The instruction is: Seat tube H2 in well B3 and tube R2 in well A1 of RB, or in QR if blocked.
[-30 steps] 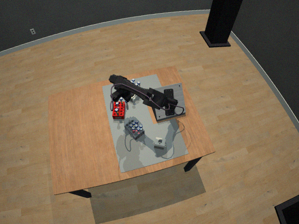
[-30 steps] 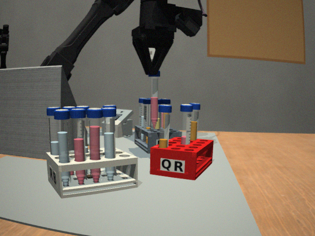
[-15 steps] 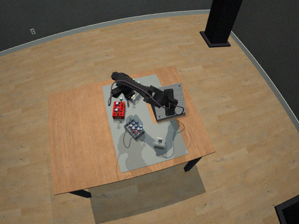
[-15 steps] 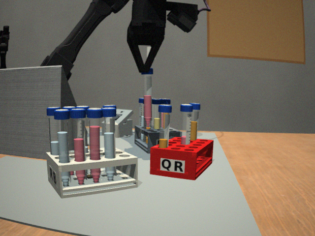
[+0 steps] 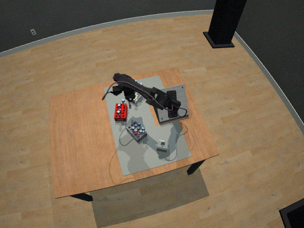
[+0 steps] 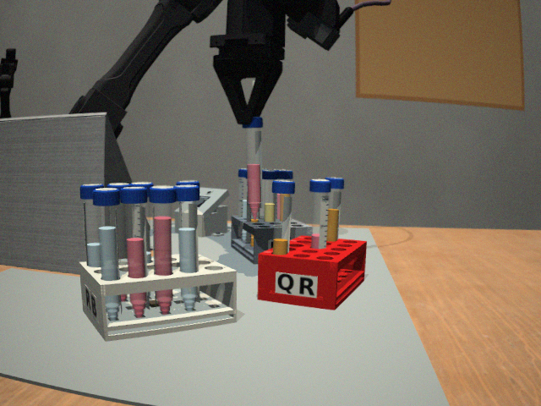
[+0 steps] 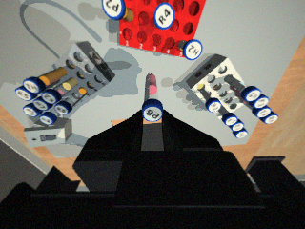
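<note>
One tube labeled P8 [image 6: 254, 174] [image 7: 152, 112] is hanging upright, its cap pinched by the end effector [image 6: 249, 121] [image 7: 152, 114], needing high, slow carrying past neighboring caps.

1. We have carried tube P8 [image 5: 129, 105] [image 6: 254, 185] [image 7: 152, 111], clamped in our gripper [image 5: 130, 99] [image 6: 248, 121] [image 7: 152, 114], leftward in the exterior view since one second ago; it stands slightly higher there.
2. Our arm [image 5: 142, 90] [image 6: 131, 65] has swung too; from above, the gripper sits farther from QR [image 5: 120, 118] [image 6: 301, 301] [image 7: 154, 38].
</note>
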You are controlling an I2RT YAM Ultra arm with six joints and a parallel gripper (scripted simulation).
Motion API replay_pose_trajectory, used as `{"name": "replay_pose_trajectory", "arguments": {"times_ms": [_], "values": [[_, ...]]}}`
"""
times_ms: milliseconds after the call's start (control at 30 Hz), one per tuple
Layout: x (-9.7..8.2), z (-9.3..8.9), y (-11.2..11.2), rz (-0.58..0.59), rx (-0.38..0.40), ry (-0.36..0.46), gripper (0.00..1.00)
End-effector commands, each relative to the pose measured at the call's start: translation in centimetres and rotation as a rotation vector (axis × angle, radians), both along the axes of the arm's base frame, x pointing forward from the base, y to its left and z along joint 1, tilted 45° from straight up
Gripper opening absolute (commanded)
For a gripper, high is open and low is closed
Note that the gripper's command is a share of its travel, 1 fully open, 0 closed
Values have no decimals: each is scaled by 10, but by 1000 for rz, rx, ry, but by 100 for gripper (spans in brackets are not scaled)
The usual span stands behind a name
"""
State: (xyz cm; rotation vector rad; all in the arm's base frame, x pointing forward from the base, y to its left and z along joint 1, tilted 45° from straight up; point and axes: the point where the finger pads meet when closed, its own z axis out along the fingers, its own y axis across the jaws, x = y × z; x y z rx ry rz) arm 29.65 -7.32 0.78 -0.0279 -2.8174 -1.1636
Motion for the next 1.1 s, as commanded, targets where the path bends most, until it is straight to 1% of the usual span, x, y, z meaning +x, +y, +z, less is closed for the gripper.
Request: {"name": "replay_pose_trajectory", "arguments": {"times_ms": [0,33,100,133,167,233,400,533,600,633,733,1067], "values": [[3,4,-8,-126,-26,94,0],[3,4,-8,-126,-26,94,0],[3,4,-8,-173,-30,140,0],[3,4,-8,-173,-30,140,0],[-4,6,1,-166,-22,150,0],[-6,12,9,-160,-14,152,0],[-14,23,17,-171,-12,153,0],[-21,32,29,-159,-10,160,0],[-21,32,29,-159,-10,160,0],[-20,32,23,-180,-17,142,0],[-27,40,37,-159,-10,160,0],[-43,62,57,-158,-9,163,0]]}}
